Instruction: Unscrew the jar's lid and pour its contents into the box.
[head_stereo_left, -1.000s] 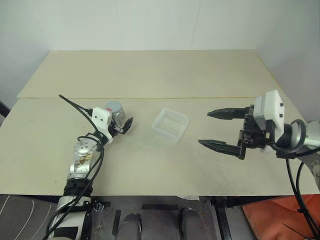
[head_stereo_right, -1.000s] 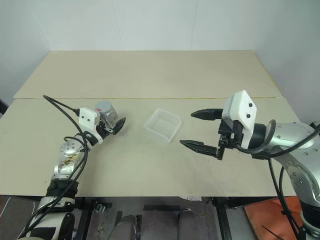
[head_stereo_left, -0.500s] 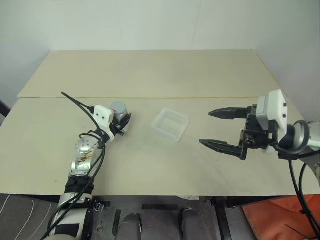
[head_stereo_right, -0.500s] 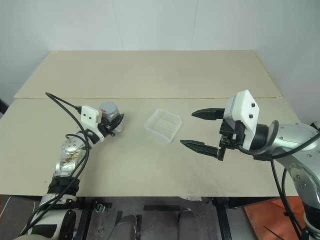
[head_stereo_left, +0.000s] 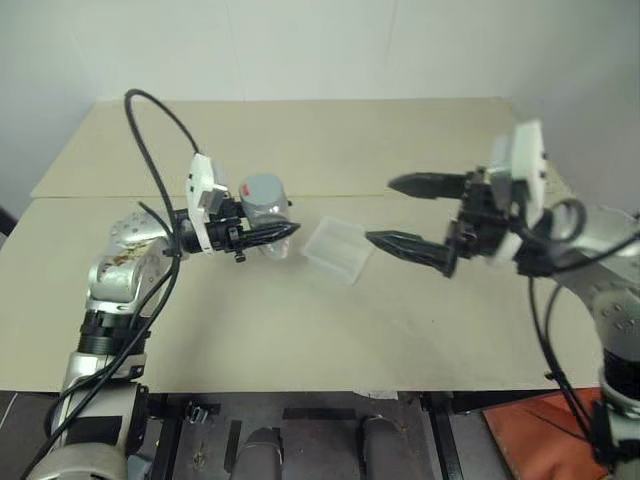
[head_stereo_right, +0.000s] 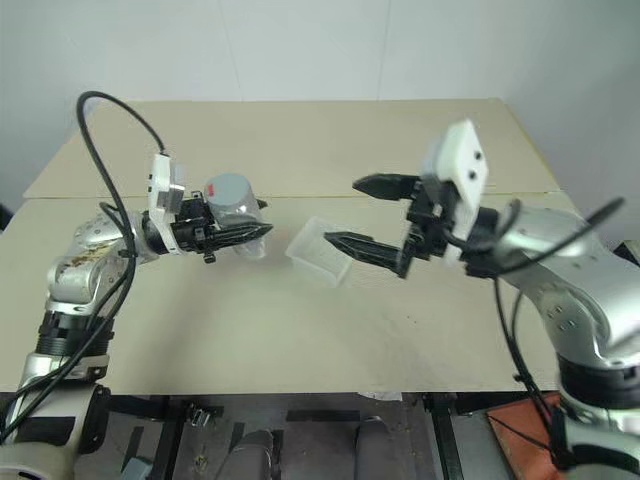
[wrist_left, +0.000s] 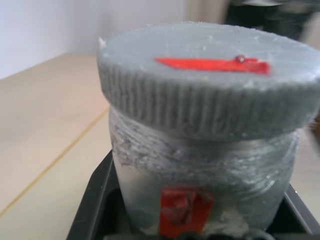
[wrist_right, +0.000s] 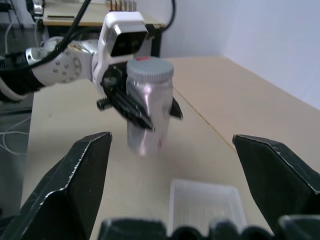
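Upright jar (head_stereo_left: 266, 205), lid (head_stereo_left: 262, 186) on, clamped in left fingers (head_stereo_left: 281, 231); wide-spread right fingers (head_stereo_left: 388, 212) level opposite, beyond box (head_stereo_left: 337, 250).

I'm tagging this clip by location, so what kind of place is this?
Probably a robotics lab or test room: a bare beige table against plain white walls, another workbench with trailing cables behind, and just the jar and clear box as props.

I read even, bright overhead light, soft shadows on the pale beige tabletop (head_stereo_left: 300, 330). Motion blur smears the silvery cylindrical jar (wrist_right: 146, 112) in my right wrist view (left wrist close-up: background out of focus, ribbed grey lid (wrist_left: 210, 85) fairly crisp).
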